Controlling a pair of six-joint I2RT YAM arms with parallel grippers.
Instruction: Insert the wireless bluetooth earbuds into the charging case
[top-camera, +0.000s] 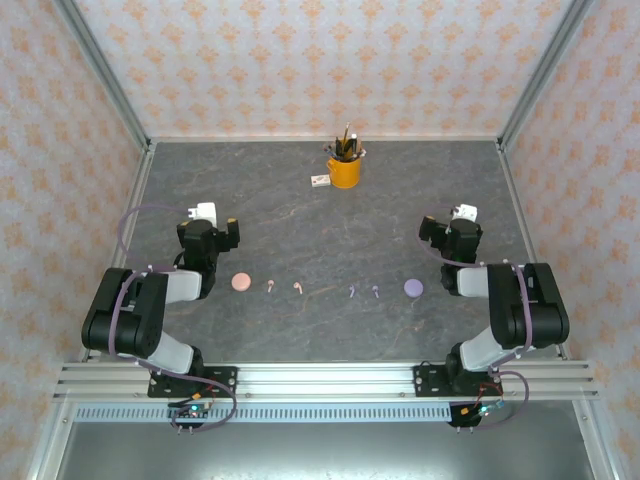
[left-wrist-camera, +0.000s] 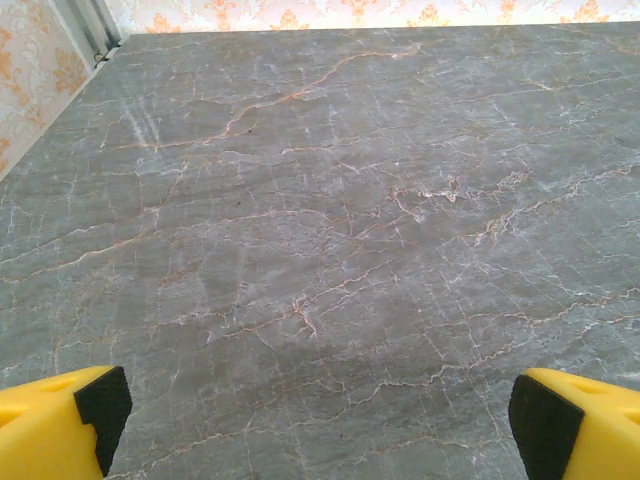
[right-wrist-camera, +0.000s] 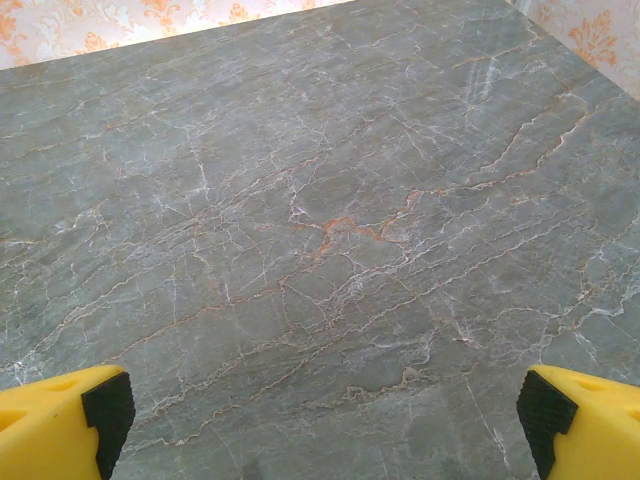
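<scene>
Patterned wallpaper closed in a grey marble table (top-camera: 330, 230). From above, a yellow cup (top-camera: 344, 172) near the far edge held pens. Closer to the arms lay a row, each piece apart from the next: a round pink case (top-camera: 241, 282), two pink earbuds (top-camera: 270, 286), two lilac earbuds (top-camera: 352, 292) and a round lilac case (top-camera: 412, 287). I could not tell what the cases held. Each arm sat folded, its wrist near an outer end of the row.

In the left wrist view, the left gripper (left-wrist-camera: 320, 420) stood spread wide over bare marble, released.

In the right wrist view, the right gripper (right-wrist-camera: 320, 420) was spread wide too, its fingers around nothing.
</scene>
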